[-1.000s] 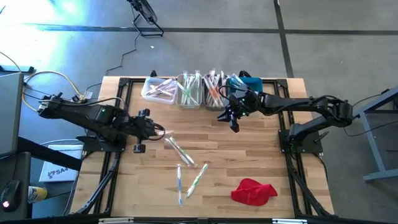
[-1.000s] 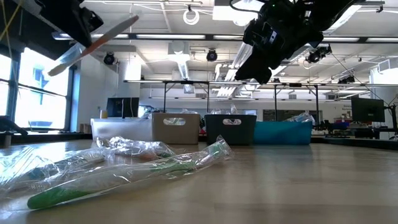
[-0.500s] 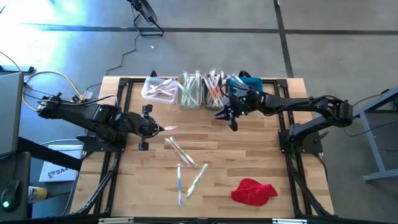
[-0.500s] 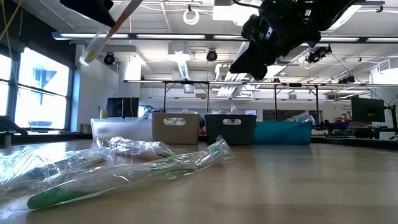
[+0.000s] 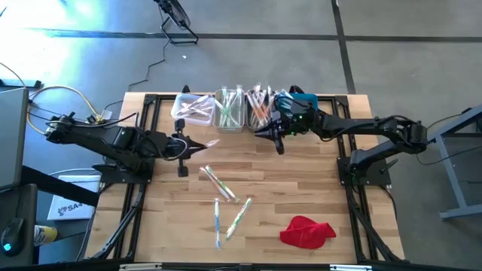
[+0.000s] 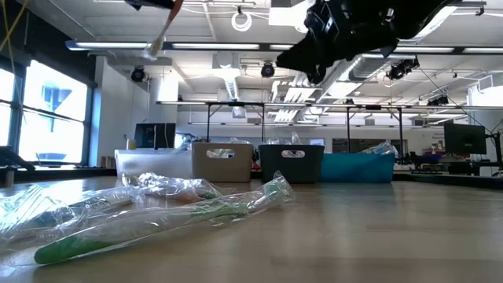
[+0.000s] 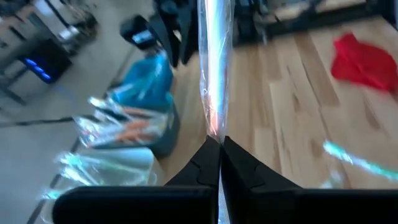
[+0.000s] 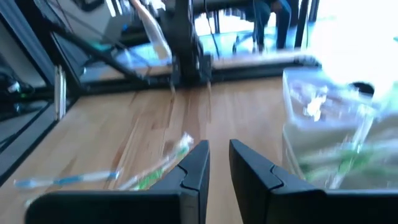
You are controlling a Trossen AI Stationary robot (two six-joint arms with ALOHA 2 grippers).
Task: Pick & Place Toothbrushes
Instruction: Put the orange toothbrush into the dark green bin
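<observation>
left tool (image 7: 219, 142): pinching thin clear-wrapped orange-handled toothbrush (image 7: 214, 68), hovering near small rectangular bins (image 5: 230, 111)
right tool (image 8: 219, 154): holding nothing, fingers slightly apart, beside bins

Glossy clear-wrapped toothbrushes (image 5: 215, 183) on a matt wood table (image 5: 301, 188); red, seemingly cloth, rag (image 5: 307, 232).

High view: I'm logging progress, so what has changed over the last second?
The left gripper, still shut on a wrapped toothbrush, carried it away from the loose toothbrushes up toward the bins. The right gripper, empty with a narrow gap between its fingers, drifted slightly toward the bins. The loose toothbrushes, bins and red cloth stayed put.
</observation>
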